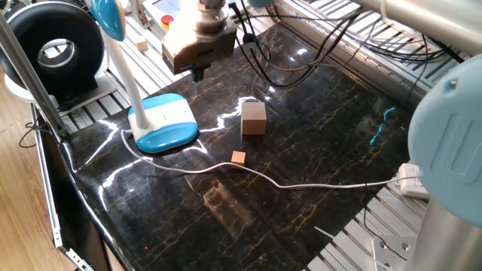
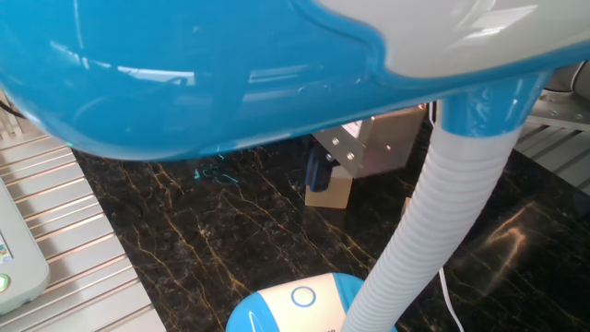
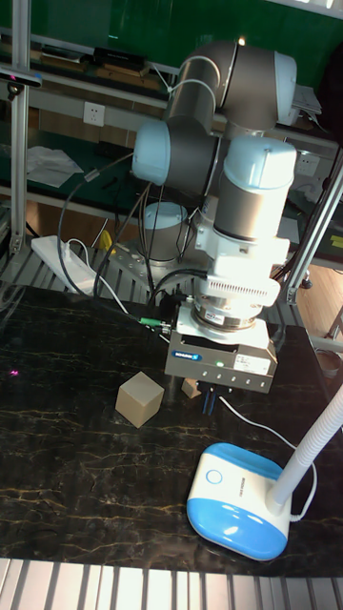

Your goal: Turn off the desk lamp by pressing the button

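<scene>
The desk lamp stands at the table's left, with its white-and-blue base (image 1: 163, 120), ribbed white neck (image 1: 123, 68) and blue head (image 1: 109, 15). The button (image 3: 213, 478) is a small ringed circle on the base's white top, and it also shows as the button (image 2: 302, 297) in the other fixed view. My gripper (image 3: 208, 402) hangs in the air behind the base and above the tabletop. Its dark blue fingertips (image 2: 318, 171) are pressed together with nothing between them. It touches neither lamp nor button.
A wooden cube (image 1: 254, 118) sits mid-table with a small wooden block (image 1: 238, 157) nearer the front. The lamp's white cord (image 1: 286, 183) snakes across the dark marble top. A black round fan-like device (image 1: 49, 45) and a control box with a red button (image 1: 167, 21) stand at the back left.
</scene>
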Motion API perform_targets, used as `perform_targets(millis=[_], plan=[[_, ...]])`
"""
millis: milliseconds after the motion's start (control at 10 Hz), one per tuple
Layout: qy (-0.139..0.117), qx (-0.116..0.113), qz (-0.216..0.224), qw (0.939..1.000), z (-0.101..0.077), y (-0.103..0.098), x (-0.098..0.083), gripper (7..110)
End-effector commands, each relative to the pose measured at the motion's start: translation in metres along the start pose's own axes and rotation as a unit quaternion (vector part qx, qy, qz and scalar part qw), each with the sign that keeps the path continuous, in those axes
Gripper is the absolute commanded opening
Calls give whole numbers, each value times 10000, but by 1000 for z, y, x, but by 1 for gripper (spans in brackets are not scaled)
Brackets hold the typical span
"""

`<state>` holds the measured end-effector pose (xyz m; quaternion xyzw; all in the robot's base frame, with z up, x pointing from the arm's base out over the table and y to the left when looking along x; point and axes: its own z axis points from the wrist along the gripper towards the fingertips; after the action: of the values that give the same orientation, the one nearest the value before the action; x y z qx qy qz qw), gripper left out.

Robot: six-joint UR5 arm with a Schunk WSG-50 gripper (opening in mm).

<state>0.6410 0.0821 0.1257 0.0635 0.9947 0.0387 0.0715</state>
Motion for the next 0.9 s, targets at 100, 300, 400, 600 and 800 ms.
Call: perform_targets(millis=[100,300,400,600,800], plan=[[-26,-109,-39,9999,8,-2,6,7],[268,319,-9,9991,6,-24,19,7],[434,478,-46,9979,5,-32,27,7],[466,364,-80,9982,5,-26,29,7],[483,335,-231,9980,5,-25,29,7]])
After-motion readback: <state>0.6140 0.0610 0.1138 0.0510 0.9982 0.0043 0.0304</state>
